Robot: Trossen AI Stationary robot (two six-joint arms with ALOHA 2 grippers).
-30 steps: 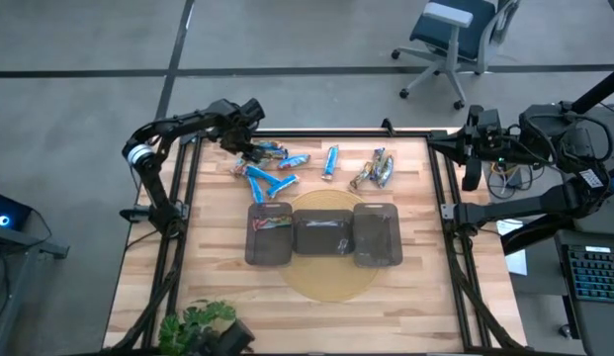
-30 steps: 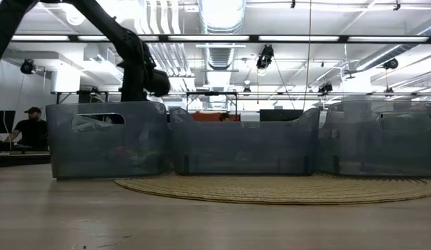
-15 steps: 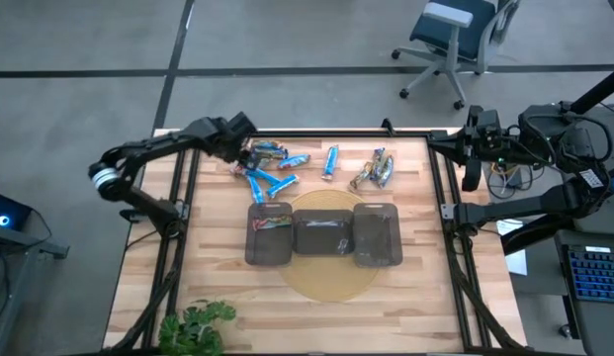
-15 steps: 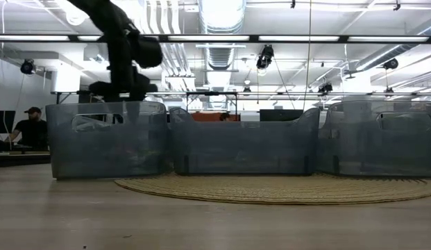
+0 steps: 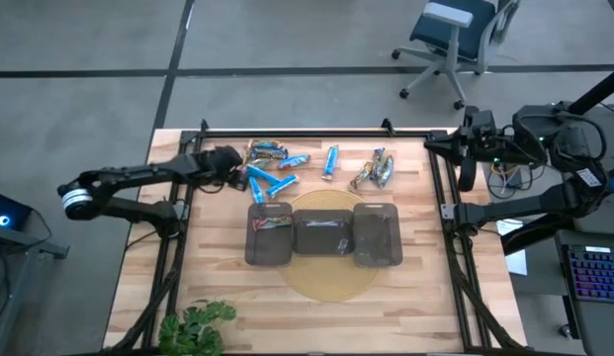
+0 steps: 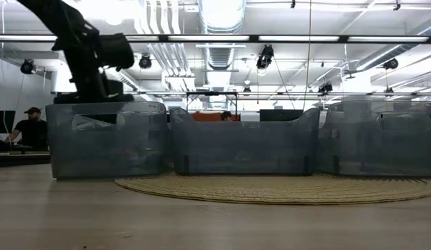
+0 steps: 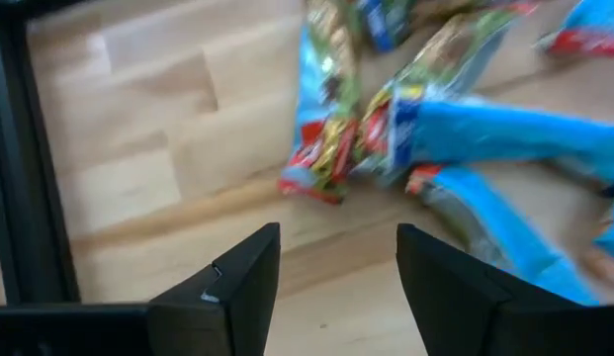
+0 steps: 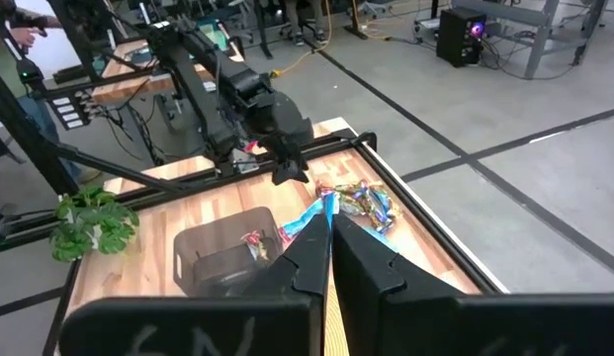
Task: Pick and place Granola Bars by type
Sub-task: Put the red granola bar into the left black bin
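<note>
Wooden table [image 5: 218, 287] fills the middle of a grey-floored room, with an office chair [image 5: 455, 35] beyond its far edge; a round mat [image 5: 331, 282] lies at the centre, probably to mark the sorting spot; three trays [image 5: 376, 259] stand on it side by side, one per type by the look of it; the left tray [image 5: 253, 255] already holds a mixed-colour bar [image 5: 271, 222], while the other two show no bright wrappers. Left arm reaches in low from the left side, its gripper [image 5: 230, 168] beside the left end of the bars [image 5: 287, 170], which lie scattered along the far side; its fingers [image 7: 237, 287] stand apart and hold nothing, seemingly lined up for a pick; blue and mixed bars overlap just ahead of them. Right gripper [image 5: 467, 168] waits off the right edge, fingers [image 8: 297, 262] pressed together, empty.
</note>
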